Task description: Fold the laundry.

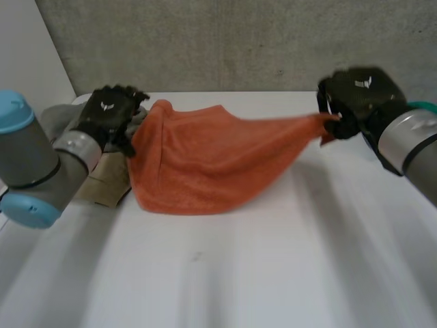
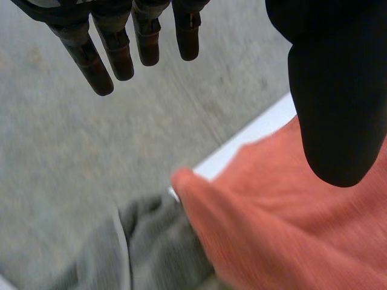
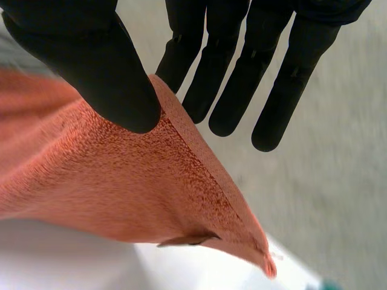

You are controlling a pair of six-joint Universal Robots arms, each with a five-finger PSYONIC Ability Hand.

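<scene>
An orange towel point(image 1: 198, 164) lay partly lifted on the white tabletop point(image 1: 273, 260). The right hand point(image 1: 355, 96) pinched its right corner between thumb and fingers. The left hand point(image 1: 109, 113) hovered open over its left edge. This looked like the spreading step; next, the left hand would need a grip.

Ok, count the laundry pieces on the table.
3: the orange towel, one corner pinched by the right hand; a grey cloth and a beige cloth beside the left hand. More may lie hidden under them.
</scene>
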